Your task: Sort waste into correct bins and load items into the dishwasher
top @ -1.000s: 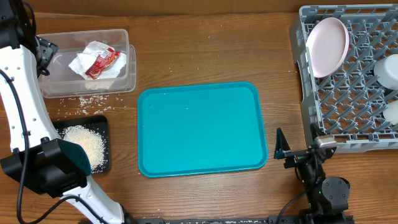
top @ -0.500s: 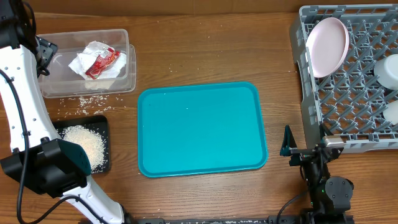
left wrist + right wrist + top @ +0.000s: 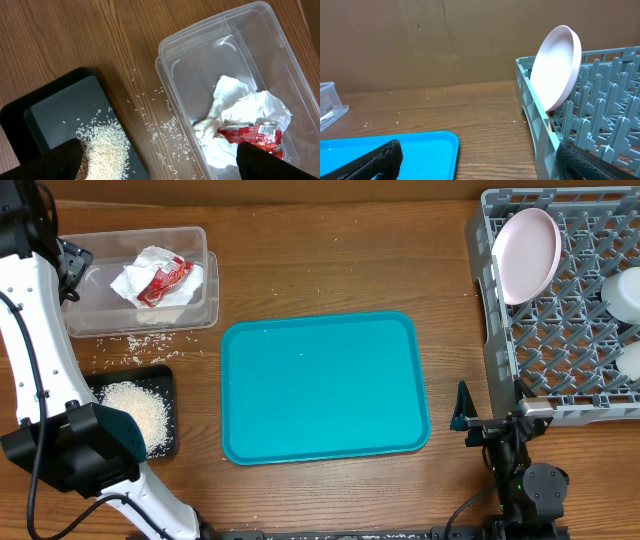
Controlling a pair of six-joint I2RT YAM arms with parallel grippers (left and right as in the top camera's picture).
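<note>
Hovering above the left end of the desk [image 3: 330, 260], the left pincer [image 3: 162, 167] is released; its two dark fingertips sit wide apart at the lower corners of the wrist view, with nothing between them; below it the clear tub [image 3: 200, 50] and the black tray [image 3: 60, 100] stand near each other but not touching; crumpled white napkins [image 3: 240, 107] lie in the tub, and the red wrapper [image 3: 250, 135] rests on top of them; a heap of white rice [image 3: 105, 147] sits in the black tray, and loose grains [image 3: 160, 125] are scattered on the wood between tray and tub. The right pincer [image 3: 495, 420] is low at the front edge of the desk, between the teal tray [image 3: 320, 385] and the near corner of the dish rack [image 3: 560, 340]; it too is released, fingers spread and holding nothing. The dish rack fills the right end of the desk; a pale plate [image 3: 530, 252] stands on edge among the pegs at its far left corner, leaning slightly; a white cup [image 3: 625, 290] shows at the rack's right side, partly cut off by the frame; nearer the front there is another white thing [image 3: 630, 360], and I cannot tell what it is.
</note>
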